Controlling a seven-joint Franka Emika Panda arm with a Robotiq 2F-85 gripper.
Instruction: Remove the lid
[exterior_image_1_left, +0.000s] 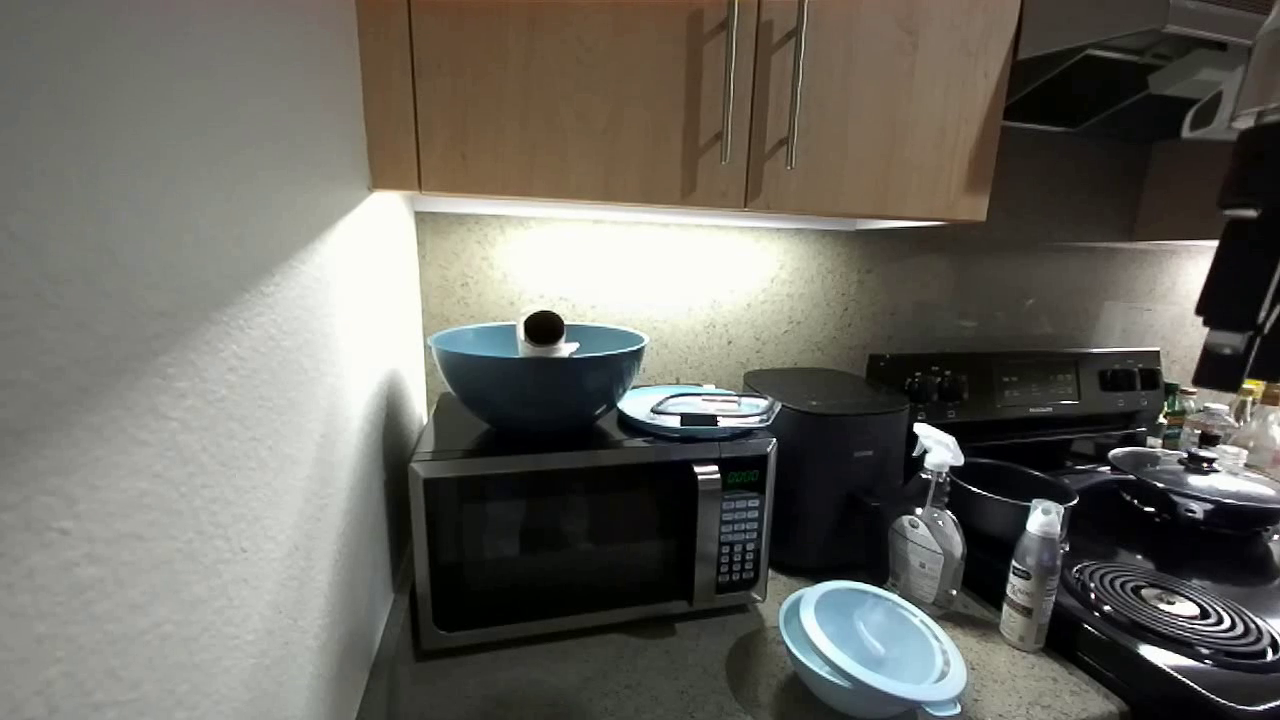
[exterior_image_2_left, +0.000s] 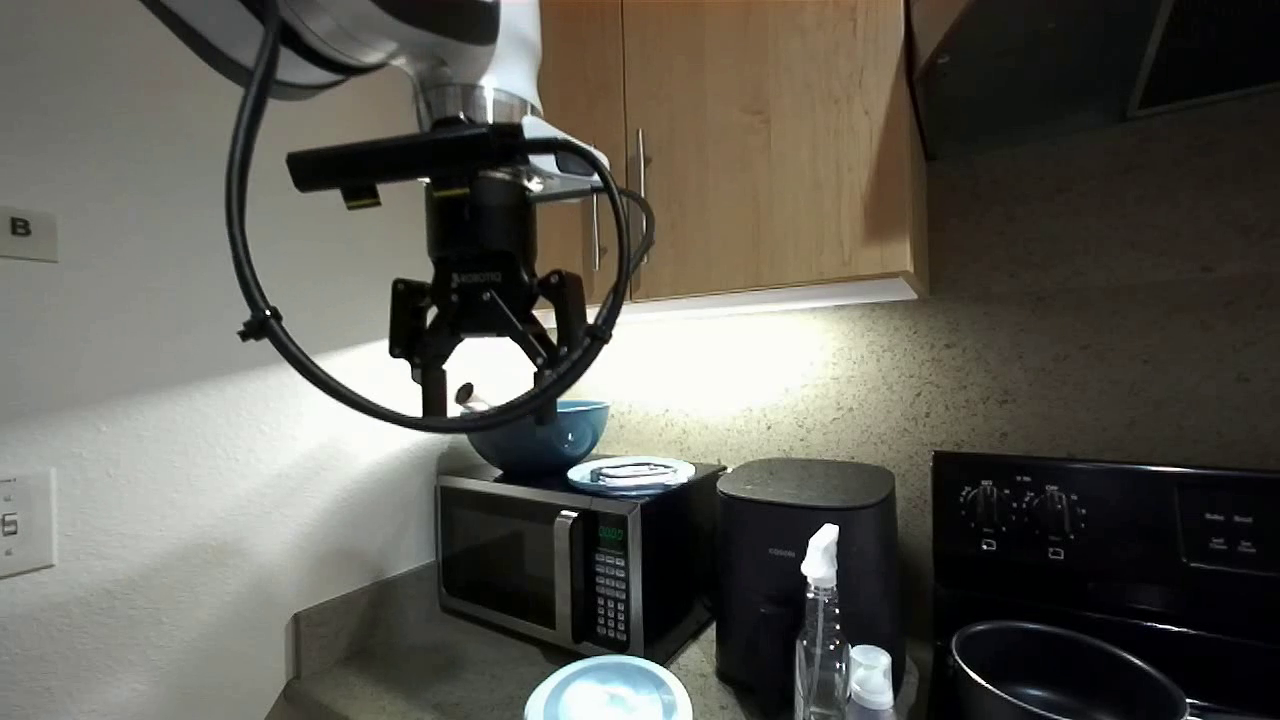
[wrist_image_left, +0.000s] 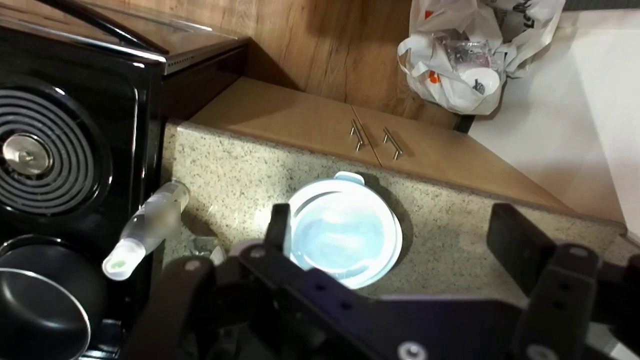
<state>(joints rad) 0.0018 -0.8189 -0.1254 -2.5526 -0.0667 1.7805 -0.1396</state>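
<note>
The pale-blue round lid (exterior_image_1_left: 885, 635) lies over a pale-blue bowl (exterior_image_1_left: 822, 672) on the counter, with the bowl's rim showing past it along one side. A small tab (wrist_image_left: 350, 177) sticks out from the lid in the wrist view. Only the far part of the lid (exterior_image_2_left: 608, 690) shows at the bottom of an exterior view. My gripper (exterior_image_2_left: 490, 415) hangs high above the counter, pointing down, open and apart from the lid. From the wrist, the lid (wrist_image_left: 342, 235) appears beside the left finger (wrist_image_left: 278, 225), with nothing held in the gripper (wrist_image_left: 390, 212).
A spray bottle (exterior_image_1_left: 925, 560) and a spray can (exterior_image_1_left: 1033, 575) stand near the bowl. Behind are a black air fryer (exterior_image_1_left: 830, 470) and a microwave (exterior_image_1_left: 560, 550) bearing a teal-blue bowl (exterior_image_1_left: 540, 390). A stove with a pot (exterior_image_2_left: 1060, 670) is alongside; cabinets (exterior_image_2_left: 770, 150) hang above.
</note>
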